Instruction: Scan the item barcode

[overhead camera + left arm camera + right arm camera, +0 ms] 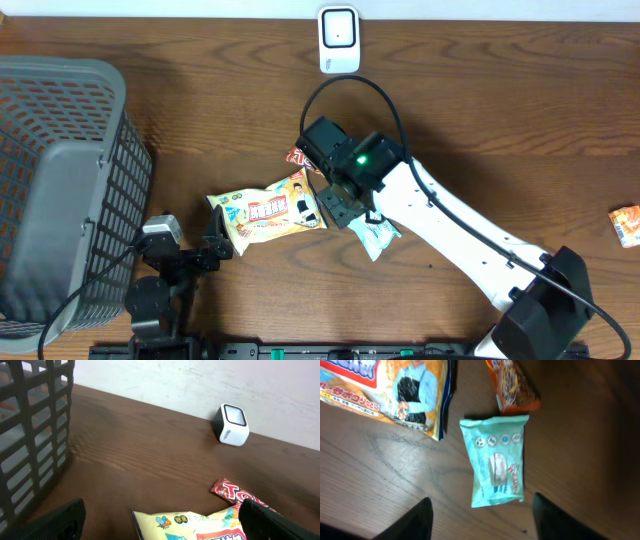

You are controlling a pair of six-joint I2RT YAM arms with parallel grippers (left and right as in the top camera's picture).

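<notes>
Below, the right gripper (481, 504) hangs with its jaws spread over a teal packet (494, 462) that lies flat on the table (380, 475), ungripped. The left gripper (162, 510), jaws wide, holds nothing above a yellow snack bag (200, 527) cut off by the frame. Beyond lie a red wrapper (235, 492) and the scanner (231, 425) by the wall (150, 380); a cropped basket (35, 435) stands at the left.

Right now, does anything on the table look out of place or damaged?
One small orange packet lies alone at the overhead view's right edge, far from the yellow snack bag, red packet and teal packet grouped in the middle. Nothing looks spilled or torn.
</notes>
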